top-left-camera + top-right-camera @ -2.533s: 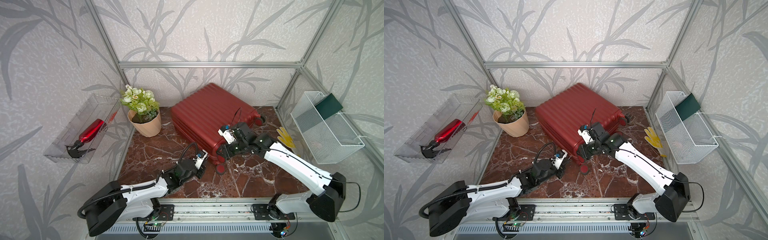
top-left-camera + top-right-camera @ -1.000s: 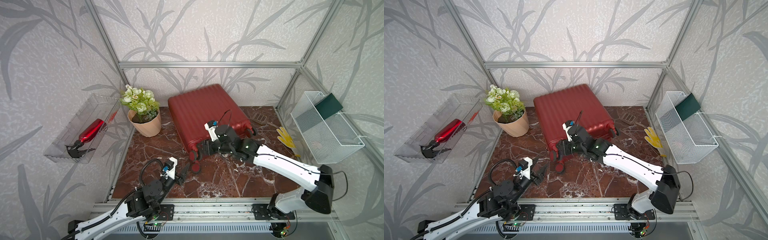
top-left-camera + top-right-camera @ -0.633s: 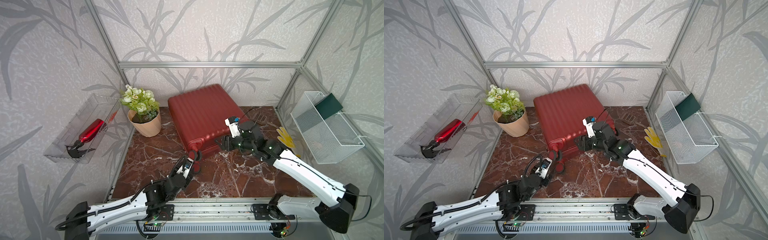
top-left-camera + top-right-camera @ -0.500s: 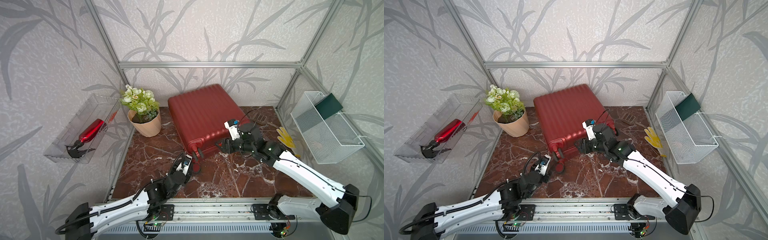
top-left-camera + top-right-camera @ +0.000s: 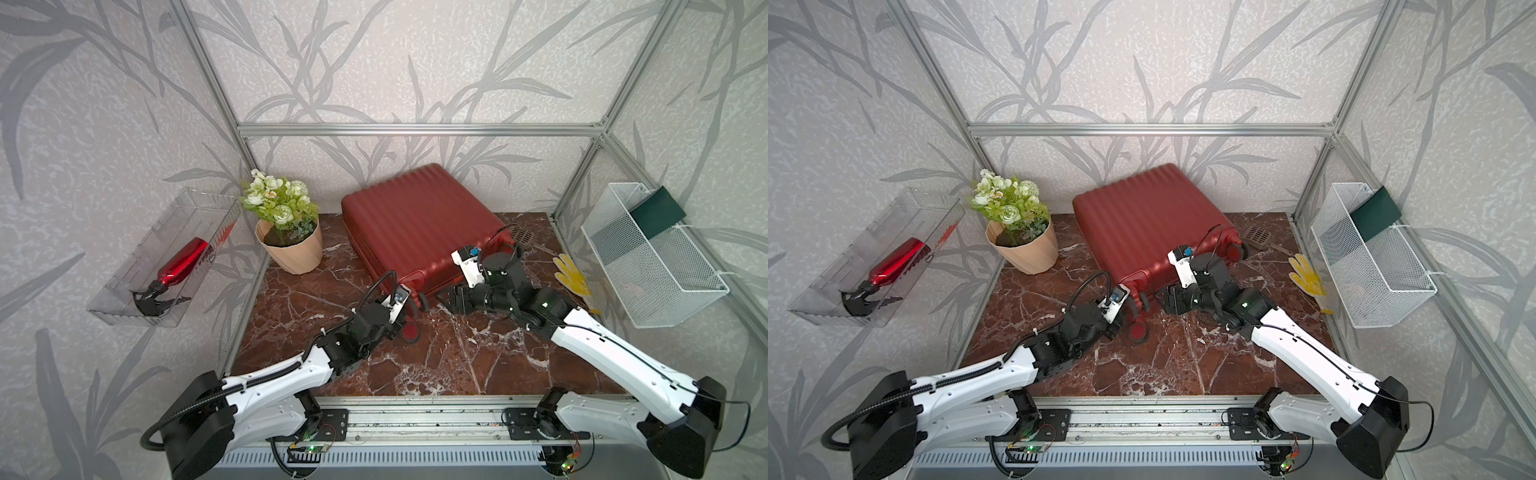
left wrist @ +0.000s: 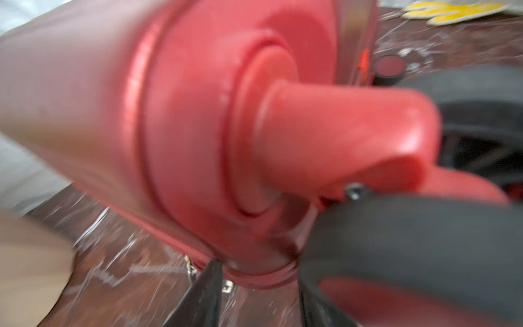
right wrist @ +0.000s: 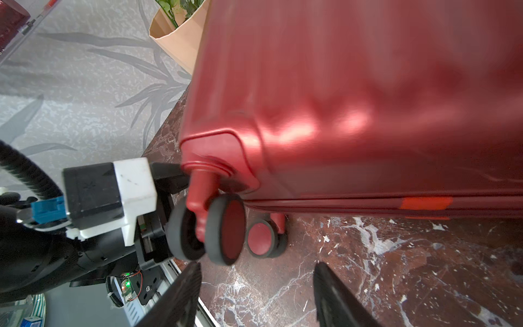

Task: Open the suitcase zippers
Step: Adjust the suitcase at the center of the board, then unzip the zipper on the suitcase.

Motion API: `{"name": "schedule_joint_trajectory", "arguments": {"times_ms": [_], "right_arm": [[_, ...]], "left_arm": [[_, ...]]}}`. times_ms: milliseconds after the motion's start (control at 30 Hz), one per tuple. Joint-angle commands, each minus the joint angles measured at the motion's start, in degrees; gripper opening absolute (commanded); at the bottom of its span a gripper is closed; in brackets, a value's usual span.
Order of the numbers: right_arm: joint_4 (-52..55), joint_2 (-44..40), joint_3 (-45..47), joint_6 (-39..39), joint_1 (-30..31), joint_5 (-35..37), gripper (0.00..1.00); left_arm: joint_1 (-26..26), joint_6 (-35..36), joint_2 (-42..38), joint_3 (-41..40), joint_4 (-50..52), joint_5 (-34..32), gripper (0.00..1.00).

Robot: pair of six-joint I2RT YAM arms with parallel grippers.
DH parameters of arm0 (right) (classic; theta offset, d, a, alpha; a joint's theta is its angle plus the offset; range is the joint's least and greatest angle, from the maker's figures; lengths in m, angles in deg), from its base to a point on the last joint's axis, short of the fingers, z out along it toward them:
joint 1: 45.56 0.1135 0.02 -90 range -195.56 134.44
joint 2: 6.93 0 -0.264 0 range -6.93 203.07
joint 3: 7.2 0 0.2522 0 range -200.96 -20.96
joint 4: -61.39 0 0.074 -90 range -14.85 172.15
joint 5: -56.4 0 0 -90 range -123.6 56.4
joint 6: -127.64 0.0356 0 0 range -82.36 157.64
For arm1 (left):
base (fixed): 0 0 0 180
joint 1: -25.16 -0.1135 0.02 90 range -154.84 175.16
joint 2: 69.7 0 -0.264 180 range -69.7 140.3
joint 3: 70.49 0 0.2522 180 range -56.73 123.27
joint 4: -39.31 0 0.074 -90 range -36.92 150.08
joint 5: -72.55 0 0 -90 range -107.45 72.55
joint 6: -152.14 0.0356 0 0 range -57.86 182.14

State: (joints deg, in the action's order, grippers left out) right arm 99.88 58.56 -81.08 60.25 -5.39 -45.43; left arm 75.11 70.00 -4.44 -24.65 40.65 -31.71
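Observation:
The dark red ribbed suitcase (image 5: 415, 224) (image 5: 1142, 220) lies flat at the back of the marble floor, its wheels (image 7: 223, 229) toward me. My left gripper (image 6: 259, 283) (image 5: 411, 305) is at the near left corner by the wheel mount. Its jaws stand apart round the corner rim, and one fingertip (image 6: 212, 271) is beside the metal pulls of the zippers (image 6: 192, 271). My right gripper (image 7: 256, 266) (image 5: 449, 299) hovers open over bare floor just in front of the seam (image 7: 339, 202).
A flower pot (image 5: 291, 249) stands left of the case. A clear wall bin holds a red spray bottle (image 5: 183, 266). On the right are a white wire basket (image 5: 648, 257), a yellow glove (image 5: 571, 274) and a small grate (image 5: 521, 235).
The suitcase was turned earlier and is still being turned. My left arm has reached forward to the case's near corner with its jaws narrowing. My right gripper has stayed by the front edge.

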Motion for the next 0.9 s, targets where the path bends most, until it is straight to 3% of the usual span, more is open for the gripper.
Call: {"name": "schedule_joint_trajectory", "arguments": {"times_ms": [0, 100, 367, 533, 867], "right_arm": [[1.69, -2.40, 0.75, -1.52, -0.60, 2.64, 0.64], [3.07, -3.50, 0.73, -1.61, -1.35, 3.76, 0.64], [3.77, -6.50, 1.63, -0.91, -2.34, 6.79, 0.64], [3.85, -7.01, 2.14, -0.48, -2.54, 7.26, 0.64], [3.80, -7.49, 4.35, 0.83, -2.63, 7.34, 0.64]], "left_arm": [[0.40, 3.30, 4.70, 6.04, -7.08, 10.69, 0.42], [0.41, 1.45, 5.93, 6.98, -7.86, 13.12, 0.42], [0.40, -4.33, 5.21, -6.45, -25.48, 13.15, 0.55], [0.41, -4.37, 10.99, -10.68, -37.61, 15.05, 0.55], [0.32, -2.70, 20.40, -11.73, -48.18, 15.45, 0.50]]}}
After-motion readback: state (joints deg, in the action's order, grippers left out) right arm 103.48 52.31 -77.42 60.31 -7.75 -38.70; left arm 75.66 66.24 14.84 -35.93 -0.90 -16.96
